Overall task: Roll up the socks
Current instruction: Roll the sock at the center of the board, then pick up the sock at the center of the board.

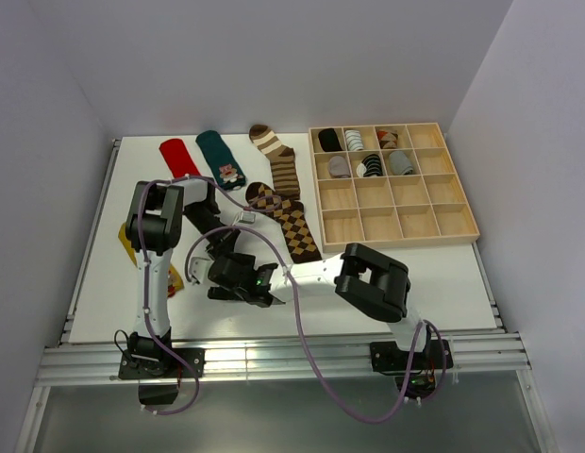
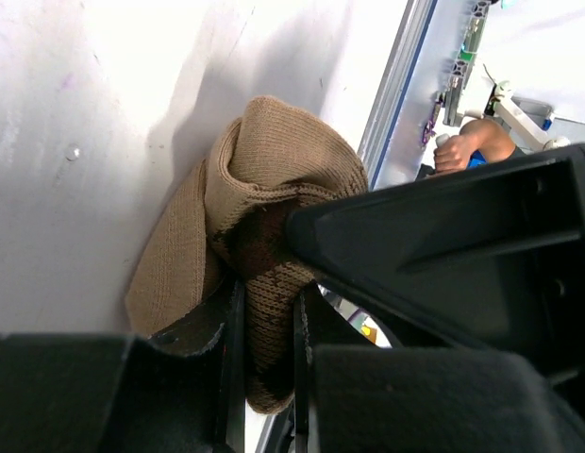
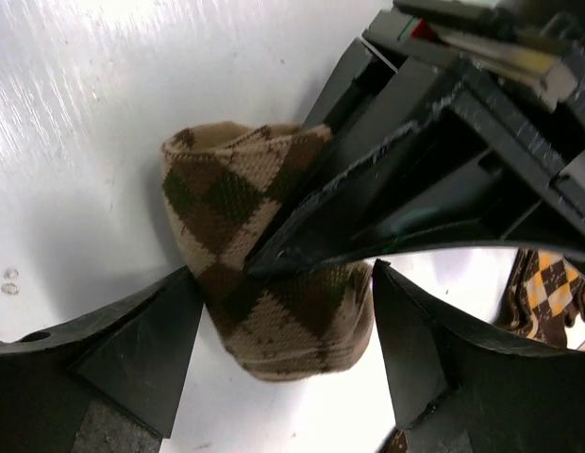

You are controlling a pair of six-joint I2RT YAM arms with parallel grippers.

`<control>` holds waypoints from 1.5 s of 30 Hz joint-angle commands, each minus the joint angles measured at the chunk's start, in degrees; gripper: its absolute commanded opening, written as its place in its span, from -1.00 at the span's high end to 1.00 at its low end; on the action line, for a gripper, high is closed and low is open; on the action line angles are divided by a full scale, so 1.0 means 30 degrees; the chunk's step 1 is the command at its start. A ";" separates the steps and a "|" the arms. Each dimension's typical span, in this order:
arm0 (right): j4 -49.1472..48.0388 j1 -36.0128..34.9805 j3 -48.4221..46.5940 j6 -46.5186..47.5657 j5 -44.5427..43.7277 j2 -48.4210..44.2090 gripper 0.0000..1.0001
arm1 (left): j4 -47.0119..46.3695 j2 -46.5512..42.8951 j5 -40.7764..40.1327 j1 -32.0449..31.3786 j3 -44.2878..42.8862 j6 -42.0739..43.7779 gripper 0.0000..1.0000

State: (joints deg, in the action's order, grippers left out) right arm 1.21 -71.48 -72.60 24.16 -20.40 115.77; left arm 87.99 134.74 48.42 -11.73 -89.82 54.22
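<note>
A brown argyle sock (image 3: 264, 311), rolled into a bundle, lies on the white table near the front centre. My left gripper (image 2: 267, 316) is shut on it, and the knit (image 2: 274, 189) bulges out above the fingers. My right gripper (image 3: 283, 330) is open and straddles the same roll, one finger on each side. The left finger touches the fabric. In the top view both grippers meet at the roll, the left (image 1: 228, 267) and the right (image 1: 259, 288), and they hide it. Flat socks lie further back: argyle (image 1: 291, 224), striped (image 1: 279, 160), teal (image 1: 223, 160), red (image 1: 179, 157), and mustard (image 1: 128, 242) behind the left arm.
A wooden compartment tray (image 1: 434, 222) stands at the back right, with several rolled socks (image 1: 368, 165) in its upper cells. The left arm's elbow (image 1: 158, 215) rises over the mustard sock. The right arm's elbow (image 1: 376, 281) hangs near the front edge.
</note>
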 commanded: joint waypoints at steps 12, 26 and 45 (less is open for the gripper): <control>0.0852 0.0448 -0.1288 -0.0581 0.1027 0.1724 -0.20 | -0.3049 0.0323 -0.3778 -0.0662 0.1404 0.1235 0.99; 0.3431 0.1501 -0.2841 -0.2192 0.4483 0.2398 0.83 | -0.3020 -0.1025 -0.3193 -0.0633 0.1348 0.1674 0.23; 0.5396 0.2938 -0.4013 -0.3922 0.5892 0.2955 1.00 | -0.3108 -0.1232 -0.1903 0.1884 -0.2779 -0.0287 -0.21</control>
State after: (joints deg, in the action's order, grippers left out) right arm 13.04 -63.35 -85.30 14.33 -4.64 121.19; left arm 85.38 131.33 44.23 -8.12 -93.86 53.58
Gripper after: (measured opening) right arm 0.496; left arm 0.610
